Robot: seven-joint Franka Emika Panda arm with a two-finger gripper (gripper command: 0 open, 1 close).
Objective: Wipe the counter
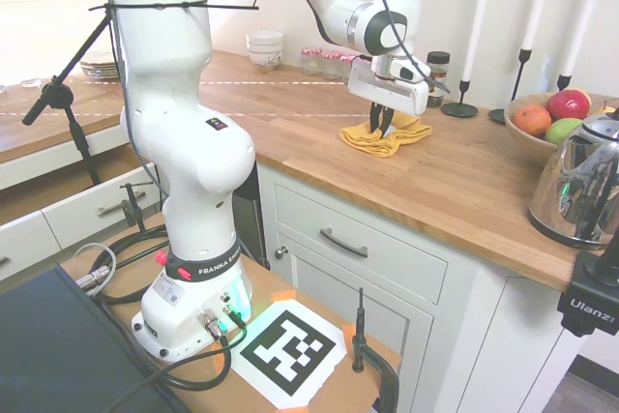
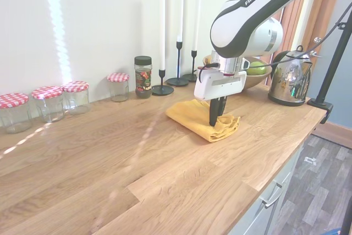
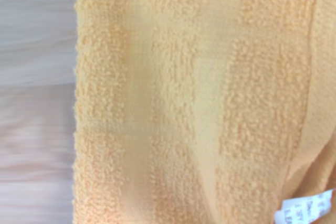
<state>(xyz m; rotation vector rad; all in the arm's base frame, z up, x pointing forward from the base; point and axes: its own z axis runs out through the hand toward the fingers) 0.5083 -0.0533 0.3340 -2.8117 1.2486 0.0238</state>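
Note:
The counter (image 1: 464,181) is a long warm-brown wooden top over white cabinets; it also shows in the second exterior view (image 2: 110,152) and as a blurred strip in the wrist view (image 3: 37,77). A crumpled yellow cloth (image 1: 382,139) (image 2: 192,115) lies on it and fills the wrist view (image 3: 184,98). My gripper (image 1: 384,128) (image 2: 213,120) points straight down into the cloth, with its dark fingers together and shut on a fold of it. The cloth's front part bunches up around the fingertips.
Along the wall stand red-checked lidded jars (image 2: 77,96), a dark spice jar (image 2: 143,76) and tall candlesticks (image 2: 162,89). A fruit bowl (image 1: 542,128) and a steel kettle (image 1: 580,186) sit at the counter's right end, and stacked white bowls (image 1: 265,48) at the far back.

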